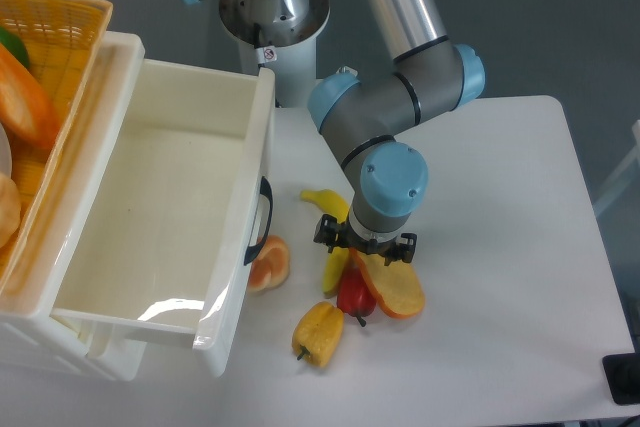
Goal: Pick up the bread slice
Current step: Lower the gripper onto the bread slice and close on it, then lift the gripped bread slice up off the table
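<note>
Basically: bread slice [393, 289] sits directly under the gripper [366, 250], tilted, its upper end tucked beneath the wrist housing, lower end reaching out toward the front right of the red pepper [353, 294]. Fingers are visible on either side of the gripper body from this angle, spread open, but cannot tell whether they touch the slice. Slice overlaps the red pepper's right side; lifted off the white surface [500, 247] or resting on it, cannot tell.

Landmark = red pepper. Banana [331, 217] just behind and left of it, curving up toward the arm, partly covered by the gripper. Yellow bell pepper [317, 332] just in front-left of it, lying on its side. Bread roll [269, 262] further left, by the right wall of the white bin [150, 207]. Woven yellow basket [55, 37] far left beside the bin, holding orange items.
</note>
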{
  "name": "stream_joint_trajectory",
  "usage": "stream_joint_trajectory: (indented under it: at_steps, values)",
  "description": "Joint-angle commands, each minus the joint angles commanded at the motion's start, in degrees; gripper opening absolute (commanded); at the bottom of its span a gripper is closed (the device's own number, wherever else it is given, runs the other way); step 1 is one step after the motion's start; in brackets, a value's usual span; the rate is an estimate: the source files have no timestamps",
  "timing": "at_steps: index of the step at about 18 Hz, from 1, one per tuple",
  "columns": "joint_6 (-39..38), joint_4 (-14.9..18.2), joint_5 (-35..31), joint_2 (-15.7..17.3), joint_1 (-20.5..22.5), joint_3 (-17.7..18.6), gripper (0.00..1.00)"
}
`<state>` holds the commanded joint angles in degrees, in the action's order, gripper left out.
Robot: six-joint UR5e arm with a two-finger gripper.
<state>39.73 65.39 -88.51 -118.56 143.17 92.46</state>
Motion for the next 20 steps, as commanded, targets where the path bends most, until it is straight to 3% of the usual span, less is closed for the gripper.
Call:
stream_joint_trajectory:
  at_steps: [3,7,11,14,15,20]
  values:
    - [0.17,-0.09,-0.09,-0.44,0.00,0.00,0.99]
    - [0.44,-0.18,-0.26,-0.70,0.00,-0.17,0.88]
    - [0.53,-0.09,-0.26,-0.79,0.00,-0.44,0.51]
    - [1.49,0.17,-0.18,-0.70,0.44,-0.97,0.09]
    - [1.76,0.18,-0.09,-0.70,0.53,-1.14,0.00]
    - [1.76,0.18,0.17,-0.62,0.79,-2.11,0.00]
